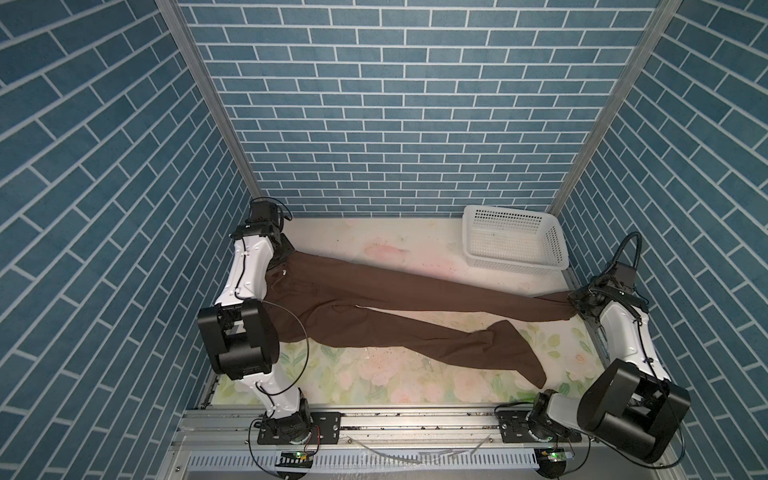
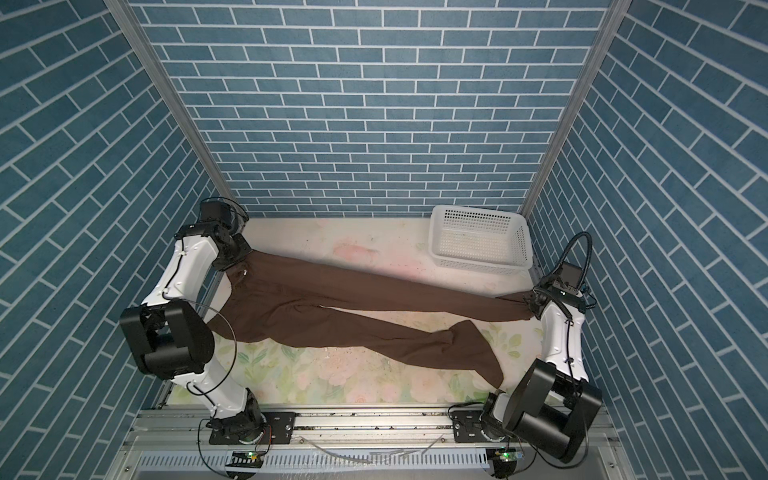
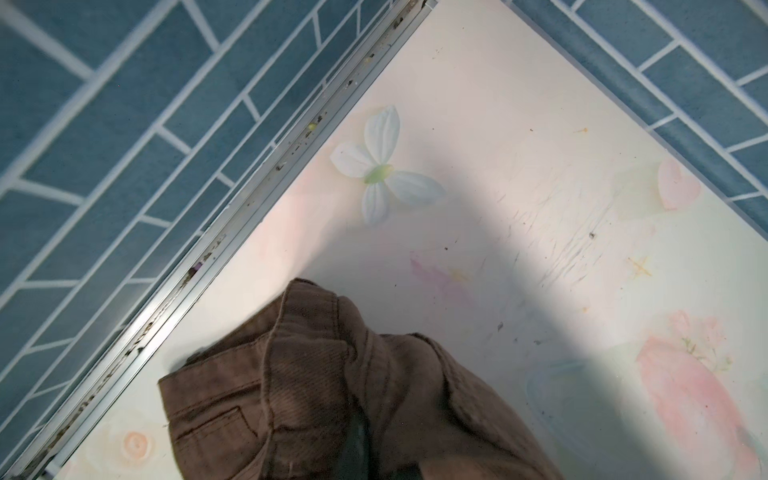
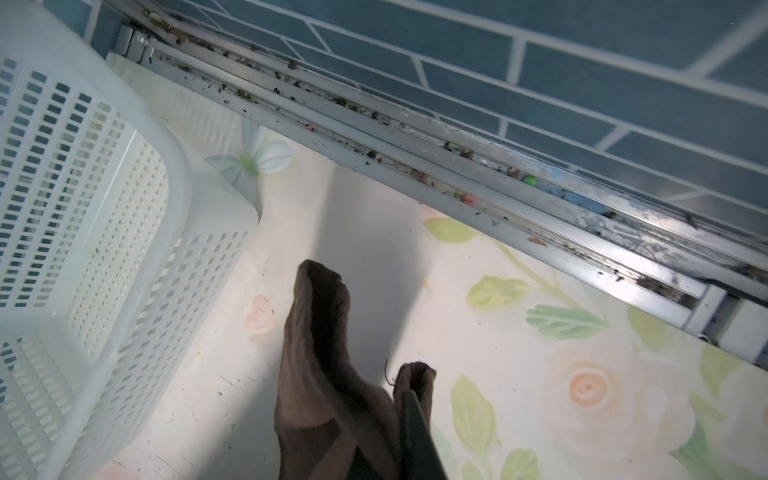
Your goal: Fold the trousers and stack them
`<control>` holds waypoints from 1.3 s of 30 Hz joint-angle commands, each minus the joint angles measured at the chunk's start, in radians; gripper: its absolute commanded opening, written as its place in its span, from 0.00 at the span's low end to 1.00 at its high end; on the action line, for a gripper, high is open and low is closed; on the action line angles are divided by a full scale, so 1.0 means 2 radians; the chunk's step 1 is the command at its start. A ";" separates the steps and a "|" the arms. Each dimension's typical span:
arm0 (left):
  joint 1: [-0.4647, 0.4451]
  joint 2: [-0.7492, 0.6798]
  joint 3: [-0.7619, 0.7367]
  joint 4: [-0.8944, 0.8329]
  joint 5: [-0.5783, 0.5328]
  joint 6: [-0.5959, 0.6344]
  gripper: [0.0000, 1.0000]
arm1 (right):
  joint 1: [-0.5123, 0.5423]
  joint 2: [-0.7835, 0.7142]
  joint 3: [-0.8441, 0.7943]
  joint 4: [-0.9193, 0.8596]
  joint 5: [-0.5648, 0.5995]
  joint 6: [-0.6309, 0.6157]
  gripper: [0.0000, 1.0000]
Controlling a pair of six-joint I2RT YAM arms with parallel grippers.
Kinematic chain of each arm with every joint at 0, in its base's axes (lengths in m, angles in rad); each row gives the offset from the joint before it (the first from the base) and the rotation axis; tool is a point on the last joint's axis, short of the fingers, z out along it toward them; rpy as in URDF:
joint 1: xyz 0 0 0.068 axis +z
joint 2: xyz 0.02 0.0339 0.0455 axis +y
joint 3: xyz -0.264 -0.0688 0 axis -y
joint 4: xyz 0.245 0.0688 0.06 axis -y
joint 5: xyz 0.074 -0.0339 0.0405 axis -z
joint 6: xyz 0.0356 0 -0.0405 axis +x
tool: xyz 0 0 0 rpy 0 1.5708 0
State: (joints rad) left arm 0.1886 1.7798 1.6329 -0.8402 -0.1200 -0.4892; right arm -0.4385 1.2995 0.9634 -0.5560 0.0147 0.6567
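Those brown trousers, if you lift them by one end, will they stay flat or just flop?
Probably flop: the trousers look thin, and the near leg lies twisted and rumpled. They seem light, bunching into soft folds at the waistband. Pushed, they would likely wrinkle rather than slide whole.

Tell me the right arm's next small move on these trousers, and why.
Probably release the hem bunched at the right gripper and lift clear. The trousers lie stretched across the table from the waistband at the left gripper, so the far leg looks straight enough. The near leg is crumpled and folded over near its end, and likely needs that gripper next.
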 commanded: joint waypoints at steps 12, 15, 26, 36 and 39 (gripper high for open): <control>-0.045 0.142 0.227 -0.068 -0.035 0.020 0.56 | 0.091 0.004 0.038 -0.024 0.090 -0.084 0.57; -0.061 0.089 0.152 -0.036 -0.026 0.017 0.55 | 0.113 -0.029 -0.015 -0.037 0.079 -0.087 0.51; -0.166 -0.088 -0.172 0.092 -0.004 -0.021 0.48 | 0.126 -0.035 -0.118 -0.046 0.015 -0.082 0.66; -0.189 -0.065 -0.256 0.161 0.051 -0.035 0.29 | 0.125 0.047 -0.119 0.024 -0.003 -0.063 0.67; -0.190 -0.059 -0.267 0.172 0.055 -0.035 0.27 | 0.125 0.080 -0.100 0.034 0.011 -0.067 0.64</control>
State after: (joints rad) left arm -0.1833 1.6512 1.1187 -0.5392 -0.0307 -0.5522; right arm -0.1913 1.4193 0.7231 -0.5251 0.0265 0.5007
